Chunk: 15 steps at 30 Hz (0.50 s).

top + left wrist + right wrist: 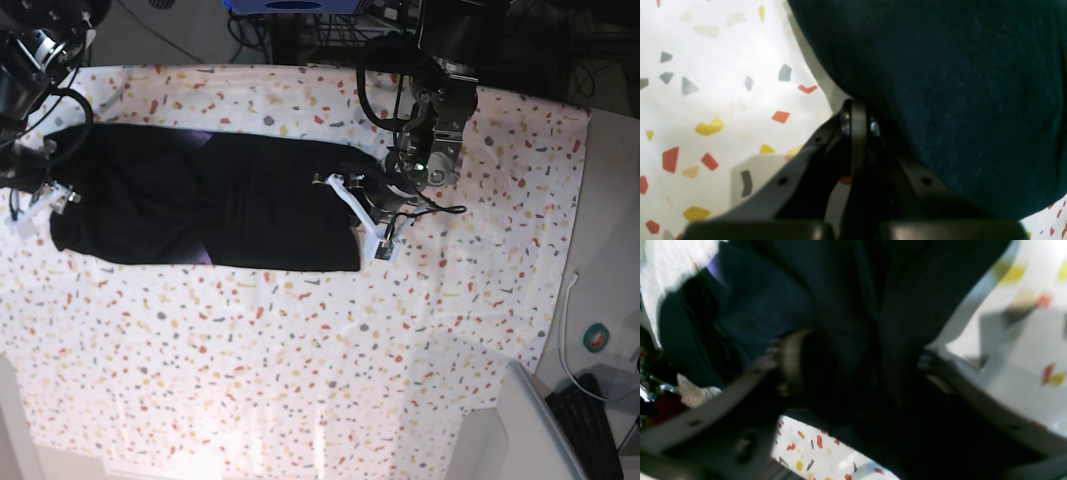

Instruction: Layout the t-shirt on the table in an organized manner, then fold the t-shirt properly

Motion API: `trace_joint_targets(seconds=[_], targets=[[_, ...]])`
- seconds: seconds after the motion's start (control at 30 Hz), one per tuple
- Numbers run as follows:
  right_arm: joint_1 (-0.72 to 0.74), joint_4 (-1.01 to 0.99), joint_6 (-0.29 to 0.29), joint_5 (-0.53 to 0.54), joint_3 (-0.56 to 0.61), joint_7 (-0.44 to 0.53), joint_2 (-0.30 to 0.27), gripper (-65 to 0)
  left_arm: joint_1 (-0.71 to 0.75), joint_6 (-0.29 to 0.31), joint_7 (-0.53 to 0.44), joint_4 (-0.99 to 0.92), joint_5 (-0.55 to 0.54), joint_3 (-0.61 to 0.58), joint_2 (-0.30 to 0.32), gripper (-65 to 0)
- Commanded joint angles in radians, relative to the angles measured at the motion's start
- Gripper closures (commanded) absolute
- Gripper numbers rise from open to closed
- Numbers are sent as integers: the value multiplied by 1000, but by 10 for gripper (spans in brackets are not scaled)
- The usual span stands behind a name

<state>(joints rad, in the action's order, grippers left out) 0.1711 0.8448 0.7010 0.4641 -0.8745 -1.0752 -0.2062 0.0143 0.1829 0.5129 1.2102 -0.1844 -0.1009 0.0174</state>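
The black t-shirt (220, 200) lies as a long flat band across the far half of the speckled table (300, 350). A sliver of purple print (711, 265) shows at its far edge. My left gripper (368, 215) is at the shirt's right end; in the left wrist view its fingers (858, 125) are pressed together at the edge of the cloth (957, 83). My right gripper (40, 200) is at the shirt's left end. In the blurred right wrist view its jaws (857, 366) stand apart with bunched black cloth (756, 306) between them.
The table's right edge (582, 200) is near the left arm's base. Off the table to the right lie a white cable (568, 330), a teal round object (598, 338) and a keyboard (590, 425). Dark equipment stands behind the far edge.
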Motion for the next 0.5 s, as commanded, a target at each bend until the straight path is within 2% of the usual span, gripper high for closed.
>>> trace_joint_targets(seconds=[0.0, 0.13, 0.27, 0.47], targets=[[2, 0, -3, -29, 7, -33, 0, -225, -6, 2, 23, 3, 3, -10, -7, 0], [6, 0, -3, -29, 7, 17, -26, 0, -6, 2, 23, 1, 3, -16, -14, 0], [11, 3, -3, -29, 7, 53, -55, 0, -1, 2, 26, 1, 3, -23, -47, 0], [8, 74, -3, -31, 8, 45, -72, 0, -7, 2, 25, -34, -5, -145, -61, 0]])
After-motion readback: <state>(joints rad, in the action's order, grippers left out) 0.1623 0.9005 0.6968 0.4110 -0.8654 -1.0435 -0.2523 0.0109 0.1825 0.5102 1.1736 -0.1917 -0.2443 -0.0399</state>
